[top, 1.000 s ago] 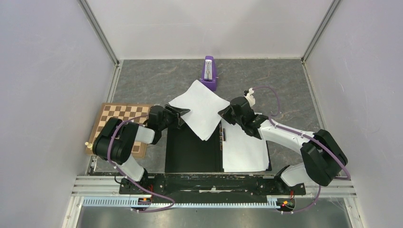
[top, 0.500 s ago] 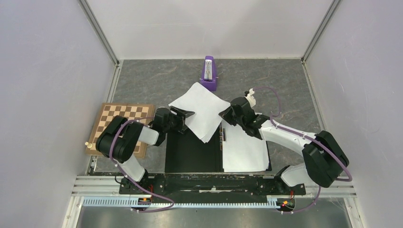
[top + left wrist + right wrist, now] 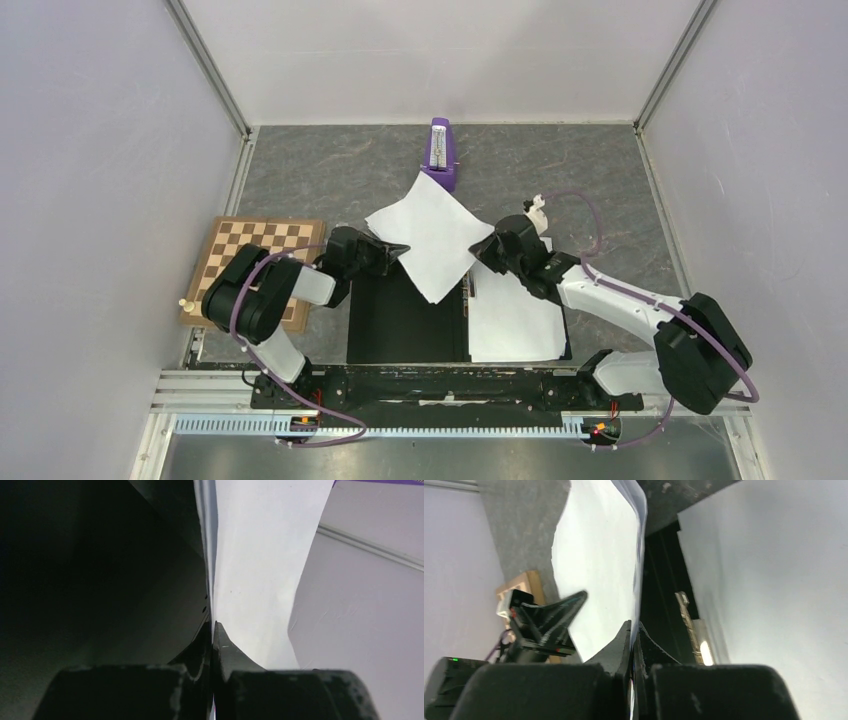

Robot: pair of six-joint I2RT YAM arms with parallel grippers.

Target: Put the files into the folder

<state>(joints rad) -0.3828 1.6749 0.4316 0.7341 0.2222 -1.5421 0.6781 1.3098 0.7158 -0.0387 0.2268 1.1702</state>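
**Item 1, folder** (image 3: 405, 325): lies open and flat on bench (image 3: 310, 165), near-centre, black inside facing up. Metal spine clip (image 3: 467, 288) runs along mid line.

**Item 2, files:**
- (a) held sheet (image 3: 428, 232): white, blank, turned cornerwise. Hangs between the two hands, over far part of folder's L half and the bench beyond. Bows slightly, per wrist views.
- (b) flat sheets (image 3: 515, 322): white, lying on folder's R half and covering most of it. Qty can't be told.

**Item 3, left hand** (image 3: 392, 248): clenched on L edge of held sheet. Wrist view shows fingers pinched together w/ paper between.

**Item 4, right hand** (image 3: 483, 247): clenched on R edge of same sheet. Fingers pressed together on the paper edge, above the spine clip.

**Item 5, metronome** (image 3: 440, 155): purple, upright, far centre of bench. Held sheet's far corner meets its base in top view; can't tell if touching.

**Item 6, chessboard** (image 3: 255, 250): brown/cream, flat, L of folder, partly under L arm.
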